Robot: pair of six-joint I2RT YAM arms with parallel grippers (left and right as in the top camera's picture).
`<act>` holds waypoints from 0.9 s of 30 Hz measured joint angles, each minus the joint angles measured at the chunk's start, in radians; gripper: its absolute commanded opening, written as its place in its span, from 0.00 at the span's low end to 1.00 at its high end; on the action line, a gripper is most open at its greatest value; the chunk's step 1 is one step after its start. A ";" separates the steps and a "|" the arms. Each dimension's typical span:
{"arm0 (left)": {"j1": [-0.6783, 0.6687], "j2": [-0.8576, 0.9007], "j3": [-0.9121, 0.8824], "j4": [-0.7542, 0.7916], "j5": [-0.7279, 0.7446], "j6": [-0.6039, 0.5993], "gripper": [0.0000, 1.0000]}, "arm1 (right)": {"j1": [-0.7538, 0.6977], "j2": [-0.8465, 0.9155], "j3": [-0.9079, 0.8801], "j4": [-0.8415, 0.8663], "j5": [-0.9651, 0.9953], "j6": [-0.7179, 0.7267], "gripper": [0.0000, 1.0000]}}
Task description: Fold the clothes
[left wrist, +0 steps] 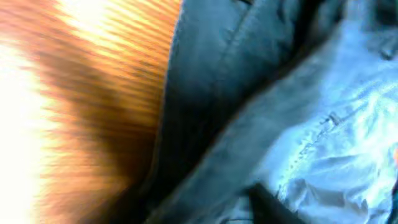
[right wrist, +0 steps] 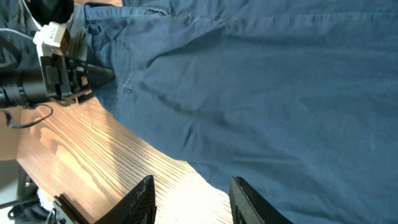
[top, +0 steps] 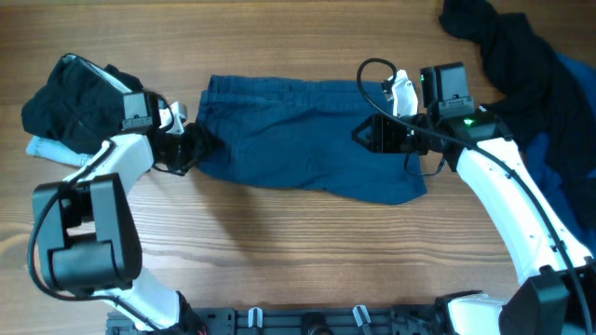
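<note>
Fingers apart on right gripper, over dark teal-blue fabric shorts mid wooden table; left gripper at shorts' left edge, grip unclear.

Blurred wood table at left, dark teal shorts filling the right, creased, stitched seam showing

Inspection of all three views: no text, label, brand, number or sign can be read. The shorts show plain teal fabric. Any marking on the white block is too small to tell. The left wrist view is blurred.
</note>
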 measured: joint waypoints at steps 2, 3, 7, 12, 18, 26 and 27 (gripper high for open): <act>-0.011 0.012 -0.004 0.011 0.011 0.004 0.07 | 0.000 0.000 0.000 0.000 0.000 0.000 0.39; -0.016 0.015 -0.005 0.016 0.023 0.014 0.04 | 0.000 0.000 0.000 0.001 0.000 0.000 0.39; -0.018 0.015 -0.006 0.016 0.034 0.026 0.04 | 0.000 0.000 0.000 0.001 0.000 0.000 0.39; -0.023 -0.087 -0.013 -0.085 0.007 0.035 0.04 | 0.000 0.000 0.000 -0.003 0.044 0.000 0.40; -0.029 -0.436 0.026 -0.340 -0.192 0.063 0.04 | 0.000 0.001 0.000 -0.013 0.109 0.005 0.39; -0.042 -0.534 0.346 -0.603 -0.362 0.139 0.04 | 0.000 0.001 0.000 -0.012 0.129 0.008 0.39; -0.055 -0.534 0.381 -0.609 -0.383 0.142 0.04 | 0.000 0.001 0.000 -0.013 0.134 0.008 0.39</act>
